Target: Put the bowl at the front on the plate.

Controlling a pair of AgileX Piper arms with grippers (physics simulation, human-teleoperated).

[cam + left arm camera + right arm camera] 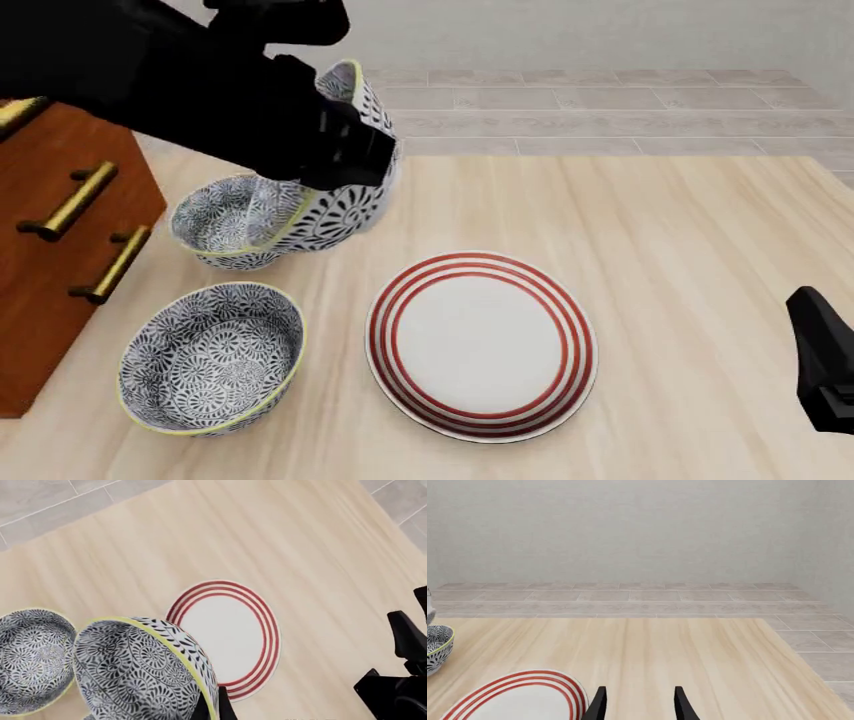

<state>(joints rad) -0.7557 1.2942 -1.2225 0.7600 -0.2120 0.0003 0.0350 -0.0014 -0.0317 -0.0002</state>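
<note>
Navy-and-white flower pattern covers the bowl [350, 160] that our left gripper [212, 707] holds lifted and tilted on its side above the tabletop [667, 230], its yellow-green rim pinched between the closed fingers [225, 706], as the left wrist view shows. In the front view the black left arm [174, 80] hides much of this bowl, which hangs over the far left of the tabletop, partly in front of a second patterned bowl [230, 222] resting there. A third matching bowl [211, 358] sits near us on the left, just beside the wooden drawer cabinet [60, 240]. The white plate [481, 345] with red rings lies flat at the middle, to the right of the near bowl and apart from the lifted one. Our right gripper [637, 702] hovers low at the right, fingers parted and holding nothing, near the plate's edge.
</note>
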